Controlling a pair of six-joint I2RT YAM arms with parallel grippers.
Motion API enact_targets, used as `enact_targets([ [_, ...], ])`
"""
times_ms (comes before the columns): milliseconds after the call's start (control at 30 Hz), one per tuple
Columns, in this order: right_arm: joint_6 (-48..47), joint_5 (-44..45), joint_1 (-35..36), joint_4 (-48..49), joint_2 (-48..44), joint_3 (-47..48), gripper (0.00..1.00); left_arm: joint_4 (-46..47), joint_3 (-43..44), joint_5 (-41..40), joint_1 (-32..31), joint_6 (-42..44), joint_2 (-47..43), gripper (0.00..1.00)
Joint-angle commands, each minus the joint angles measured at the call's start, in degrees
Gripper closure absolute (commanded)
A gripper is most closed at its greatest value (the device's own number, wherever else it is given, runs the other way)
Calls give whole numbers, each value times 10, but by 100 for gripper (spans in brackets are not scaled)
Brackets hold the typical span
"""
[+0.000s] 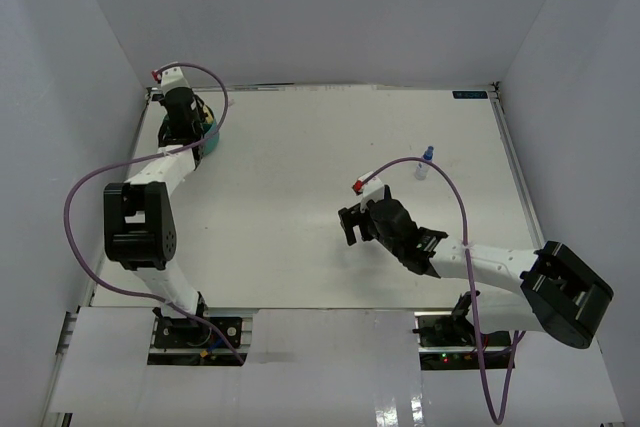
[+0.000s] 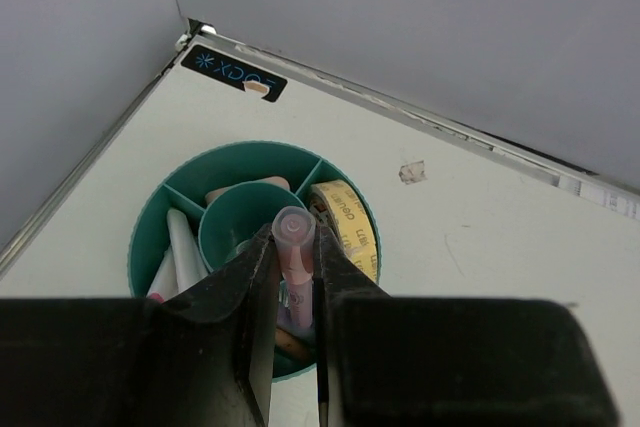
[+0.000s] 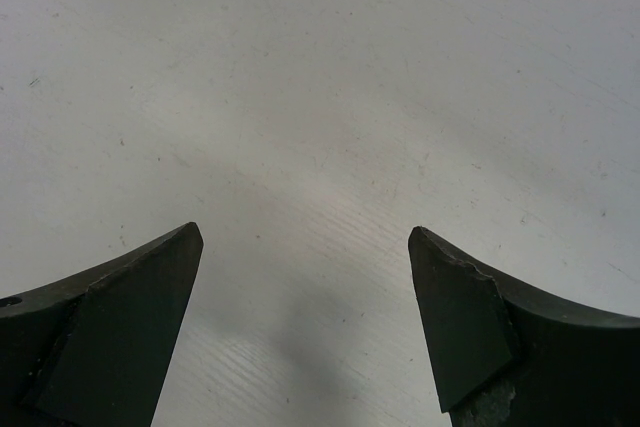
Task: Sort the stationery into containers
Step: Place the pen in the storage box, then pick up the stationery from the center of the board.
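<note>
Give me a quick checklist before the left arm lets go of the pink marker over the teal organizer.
1. Left gripper shut on the pink marker: ok.
2. Marker over the teal organizer, not over bare table: ok.
3. Which compartment lies under the marker's lower end: cannot tell, the fingers hide it.
4. Tape roll inside a compartment, to the right of the marker: ok.
5. Right gripper open, empty and far from the organizer: ok.
6. All stationery sorted: not ok, the blue-capped bottle stands on the table.
</note>
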Motion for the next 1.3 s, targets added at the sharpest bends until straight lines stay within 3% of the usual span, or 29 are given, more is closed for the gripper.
enact_targets([
  [0,-2,10,-4,33,1,-5,10,14,12,19,2,-8,-2,80],
  [100,0,11,-4,33,2,-7,10,23,7,20,2,-17,5,79],
  [533,4,23,-7,22,-39,-11,10,-15,-1,15,2,-21,-24,46],
  [767,14,111,-26,-45,-93,15,10,-139,36,87,2,-30,-105,17],
  [800,30,117,-53,-58,-95,28,10,-161,39,98,2,-36,-127,8],
  [867,53,110,-96,-108,-100,45,10,-224,36,118,2,-54,-153,2],
  [1000,83,94,-216,-156,-94,84,10,-301,-13,193,2,-72,-230,2],
  [1267,55,57,-314,-107,-18,117,10,-303,-183,263,-6,-73,-405,2],
])
